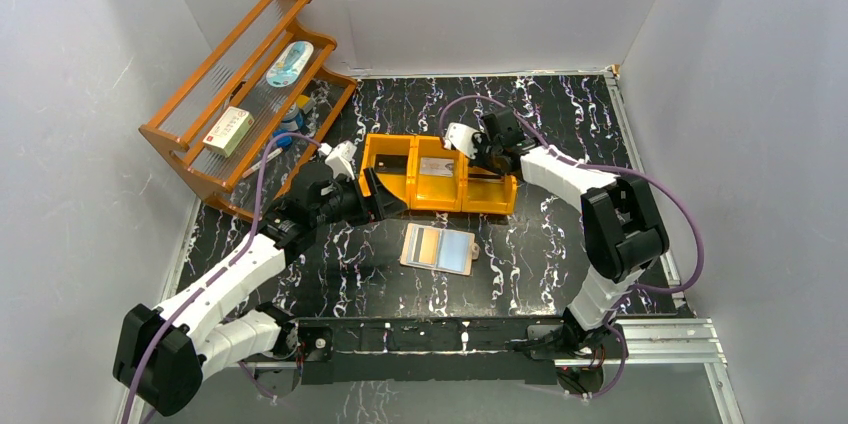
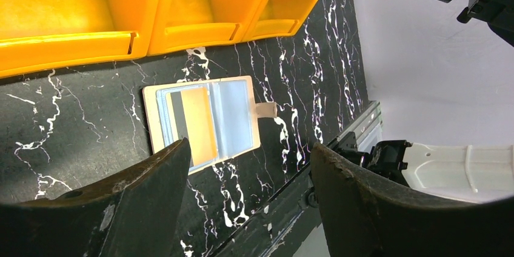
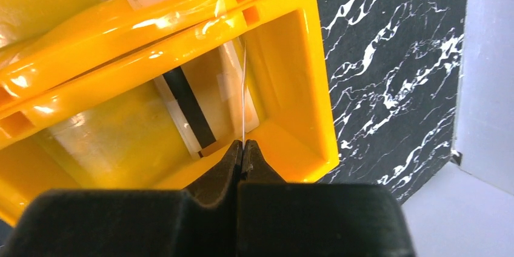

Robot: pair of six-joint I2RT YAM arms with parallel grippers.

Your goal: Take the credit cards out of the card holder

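Observation:
The beige card holder (image 1: 437,248) lies open on the black marble table, tab to the right. In the left wrist view the holder (image 2: 203,120) shows an orange card with a black stripe (image 2: 195,125) in its left sleeve. My left gripper (image 1: 388,196) is open and empty, above the table left of the holder; its jaws (image 2: 250,149) stand wide apart. My right gripper (image 1: 488,157) is shut on a thin white card (image 3: 243,96), seen edge-on, over the right compartment of the orange tray (image 3: 315,75). Another card with a black stripe (image 3: 191,111) lies in that compartment.
The orange three-compartment tray (image 1: 490,208) stands behind the holder, with a pale card (image 1: 433,166) in its middle compartment. A wooden rack (image 1: 190,134) with small boxes stands at the back left. White walls surround the table. A metal rail (image 1: 650,329) runs along the near edge.

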